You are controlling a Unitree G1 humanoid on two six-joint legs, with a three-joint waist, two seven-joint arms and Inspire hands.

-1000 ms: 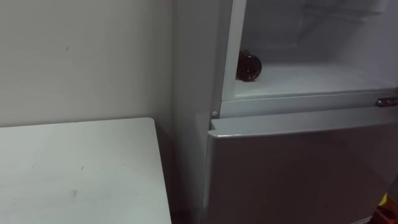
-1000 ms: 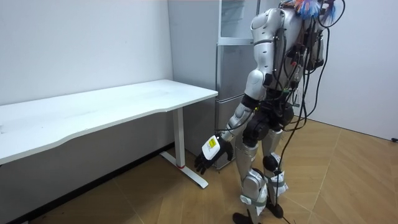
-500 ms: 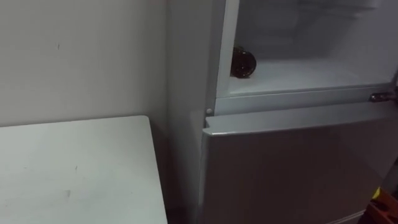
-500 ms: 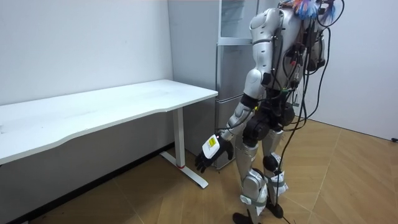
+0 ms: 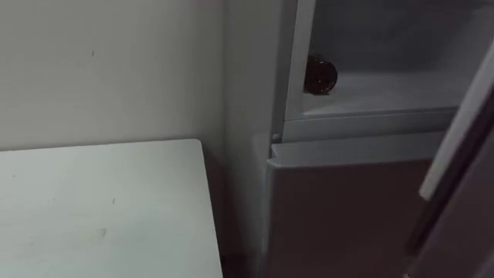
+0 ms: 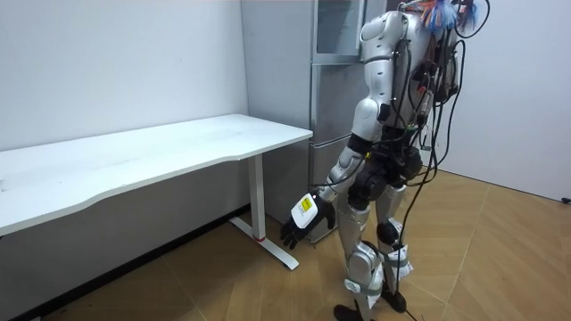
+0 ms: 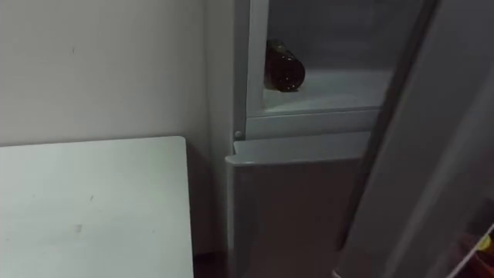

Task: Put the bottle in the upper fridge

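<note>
Robot stands upright facing the fridge (image 6: 332,98), close to its front, on a wood floor (image 6: 500,250). Left robot hand (image 6: 300,225) hangs low at robot's side, well below fridge's upper part & a bit short of the fridge front. Its fingers are loose & slightly spread, w/ nothing in them.

White desk (image 5: 100,208) sits just left of the fridge. Its far edge is against the wall (image 5: 108,62), and its right end is near the fridge's side w/ a narrow dark gap between.

Upper door (image 7: 432,131) is a grey panel slanting across the fridge's right side, nearest the head cam. It's swung part-way & covers the right part of the opening. Lower door (image 5: 340,216) is shut, directly under the upper compt.

Upper compt (image 5: 386,93) is white inside, w/ its left part open to view. Bottle (image 5: 320,76) is dark & lies on its side on the compt floor. It's at the front left corner, just inside the fridge's left frame, w/ one round end facing out. Nothing is touching it.
</note>
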